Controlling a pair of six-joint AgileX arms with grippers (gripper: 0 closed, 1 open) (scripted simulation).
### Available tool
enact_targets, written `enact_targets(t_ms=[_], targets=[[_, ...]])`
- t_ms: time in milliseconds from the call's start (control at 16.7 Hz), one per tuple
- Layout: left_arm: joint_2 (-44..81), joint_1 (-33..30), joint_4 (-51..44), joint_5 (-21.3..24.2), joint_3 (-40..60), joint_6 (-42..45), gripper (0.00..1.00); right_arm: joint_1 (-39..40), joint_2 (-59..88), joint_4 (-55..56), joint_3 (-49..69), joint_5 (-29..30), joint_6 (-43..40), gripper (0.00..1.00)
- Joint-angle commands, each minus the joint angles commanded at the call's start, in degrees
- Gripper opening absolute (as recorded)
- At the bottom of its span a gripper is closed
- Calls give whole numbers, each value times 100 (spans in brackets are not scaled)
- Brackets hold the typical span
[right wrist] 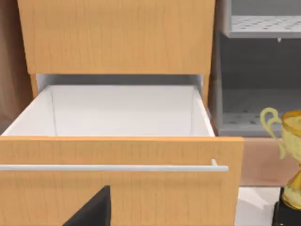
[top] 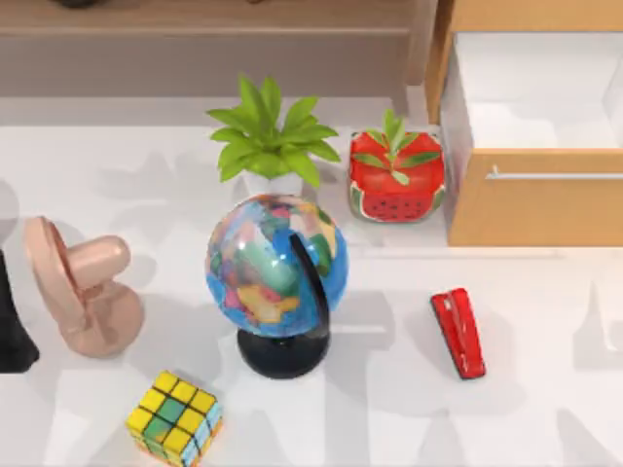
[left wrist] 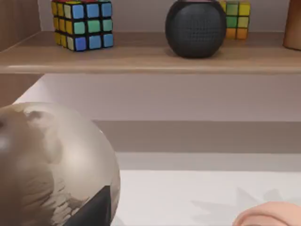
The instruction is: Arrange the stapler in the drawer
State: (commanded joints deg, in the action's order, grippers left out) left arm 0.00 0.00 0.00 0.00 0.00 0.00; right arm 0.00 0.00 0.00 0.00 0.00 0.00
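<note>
Right of centre on the white worktop (top: 545, 409): slim, glossy red, wedge-shaped stapler (top: 458, 333), lying flat and touching none of the other things. Outside the drawer, on the bare surface in front of its front panel.

At the far right corner: light-brown wooden box drawer (top: 531, 199), pulled open, white interior exposed from above, thin silver bar handle (top: 555, 176) running across the front panel. Seen again head-on from the right wrist camera, with the same panel and handle close up and a gold trophy cup on a black base (right wrist: 291, 155) off to one side.

Just left of the drawer: red cube planter with a watermelon pattern (top: 396, 185), green leaves on top. Left of that, leafy green plant in a white pot (top: 268, 136). In front of the plant, multicoloured globe on a black stand (top: 273, 265), well left of the stapler. Near the front edge, colourful puzzle cube (top: 175, 418). Toward the left side, pale pink rounded ornament (top: 83, 292).

Left pincer (left wrist: 94, 209): dark wedge at the edge of the left wrist view, facing a wooden shelf (left wrist: 150, 59) with a round black speaker (left wrist: 195, 28); released or clenched, cannot tell.

Right pincer (right wrist: 91, 209): dark wedge low against the drawer front; cannot tell either.
</note>
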Motion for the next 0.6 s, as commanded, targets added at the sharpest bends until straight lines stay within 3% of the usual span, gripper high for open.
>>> enact_targets(t_ms=[300,600], targets=[[0,0,0,0,0,0,100,136,359,-247,333,0,88,100],[0,0,0,0,0,0,100,715,2160,-1300,1757,-2,462,100]])
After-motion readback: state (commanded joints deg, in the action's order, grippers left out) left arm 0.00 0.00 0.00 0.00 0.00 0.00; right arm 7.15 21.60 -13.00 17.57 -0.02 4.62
